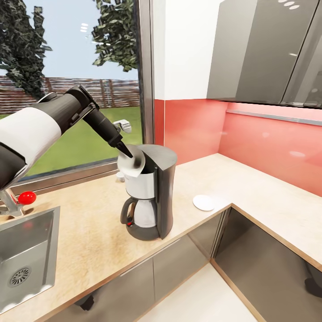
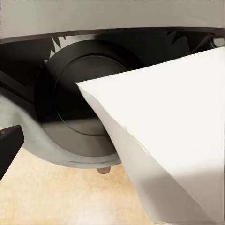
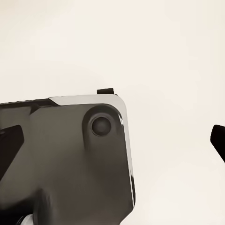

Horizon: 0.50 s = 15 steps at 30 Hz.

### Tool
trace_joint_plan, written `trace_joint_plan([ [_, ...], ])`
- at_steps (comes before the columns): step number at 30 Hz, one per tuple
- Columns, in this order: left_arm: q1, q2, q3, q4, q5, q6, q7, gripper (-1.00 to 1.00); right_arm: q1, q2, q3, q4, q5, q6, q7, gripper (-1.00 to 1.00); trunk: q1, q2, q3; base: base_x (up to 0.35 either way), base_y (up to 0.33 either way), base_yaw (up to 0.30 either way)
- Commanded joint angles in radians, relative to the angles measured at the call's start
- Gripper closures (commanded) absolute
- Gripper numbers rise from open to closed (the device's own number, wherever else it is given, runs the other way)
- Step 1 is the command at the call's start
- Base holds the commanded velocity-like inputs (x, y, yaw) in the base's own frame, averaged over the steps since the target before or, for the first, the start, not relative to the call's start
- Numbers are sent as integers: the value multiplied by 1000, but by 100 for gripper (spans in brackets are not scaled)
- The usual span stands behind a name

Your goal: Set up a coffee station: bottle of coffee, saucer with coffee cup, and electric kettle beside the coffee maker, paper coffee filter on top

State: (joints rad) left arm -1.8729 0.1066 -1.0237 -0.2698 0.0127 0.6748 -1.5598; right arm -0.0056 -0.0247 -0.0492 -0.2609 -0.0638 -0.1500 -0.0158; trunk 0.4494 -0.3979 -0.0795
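My left gripper (image 1: 126,153) is open at the filter (image 1: 132,164), the two dark fingers spread wide apart, one hidden behind the paper. The filter is thin, matte white paper folded into a cone, and it sits tilted over the open top of the coffee maker (image 1: 154,192), its lower part against the silver-white basket. In the left wrist view the filter (image 2: 173,136) is a broad white wedge with a crisp folded edge, lying across the maker's round dark basket opening (image 2: 77,117), which has smooth concentric rings; one black fingertip (image 2: 8,143) shows at the picture's edge.

The coffee maker is a tall dark grey column with a curved shell, a glass carafe with a black handle and a small red switch low down. It stands on the countertop (image 1: 89,223), near its front edge, between the steel sink (image 1: 27,259) and the inner corner. The countertop is pale speckled beige with a wood edge strip. The saucer (image 1: 204,202), flat, round and white, lies close to the front edge at the inner corner, apart from the maker.

In the right wrist view my right gripper's fingertips (image 3: 9,147) sit at opposite edges of the picture, spread wide apart, with nothing between them.
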Motion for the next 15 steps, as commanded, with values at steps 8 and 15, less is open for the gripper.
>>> trace_joint_plan([
  [8, -2, 1, -5, -2, 1, 11, 17, -100, -1, 0, -1, 0, -7, -3, 0, -100, 1, -2, -2, 0, 0, 0],
  [15, -2, 5, 12, -2, 4, 11, 42, -100, -1, 0, -1, 1, -7, -3, 0, -100, 1, -2, -2, 0, 0, 0],
])
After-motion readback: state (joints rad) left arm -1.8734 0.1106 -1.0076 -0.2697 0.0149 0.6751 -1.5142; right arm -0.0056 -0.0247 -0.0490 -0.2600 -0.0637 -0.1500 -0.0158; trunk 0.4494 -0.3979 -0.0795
